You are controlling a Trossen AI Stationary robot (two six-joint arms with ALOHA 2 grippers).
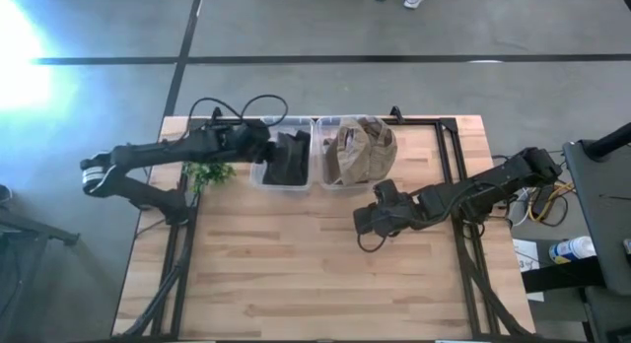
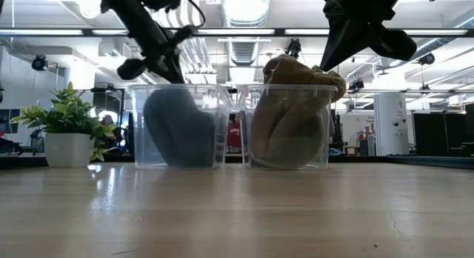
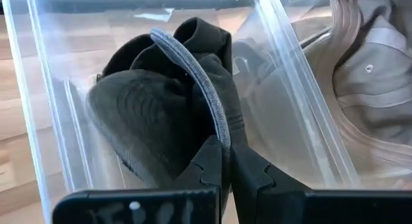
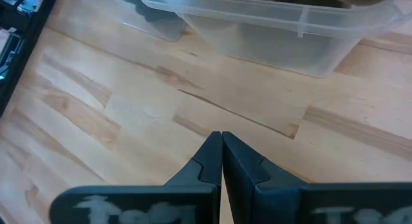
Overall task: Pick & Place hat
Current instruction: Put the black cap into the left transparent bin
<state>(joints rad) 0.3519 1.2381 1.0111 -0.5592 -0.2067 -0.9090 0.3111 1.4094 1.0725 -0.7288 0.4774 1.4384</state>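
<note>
A dark cap (image 1: 288,161) sits in the left clear bin (image 1: 258,177), crumpled, with its grey-edged brim standing up (image 3: 187,63). A tan hat (image 1: 360,151) fills the right clear bin (image 1: 325,181) and bulges above its rim (image 2: 296,69). My left gripper (image 3: 225,147) reaches into the left bin from the table's left side and is shut on the dark cap. My right gripper (image 4: 222,135) hovers shut over bare wood in front of the right bin (image 1: 363,221), touching nothing. My left gripper pinches the dark cap's grey-edged brim (image 3: 223,130) between its two fingers (image 3: 209,163), which lie across the brim's edge. It comes slanting down from the table's left side. The cap's crown (image 3: 135,114) rests on the bin's floor (image 2: 178,158).
A small potted plant (image 1: 207,172) stands just left of the left bin, under my left arm. The two bins stand side by side at the table's far edge. Open wooden tabletop (image 1: 296,274) lies on the near side. Cables and a black frame run along the table's right side (image 1: 458,185).
</note>
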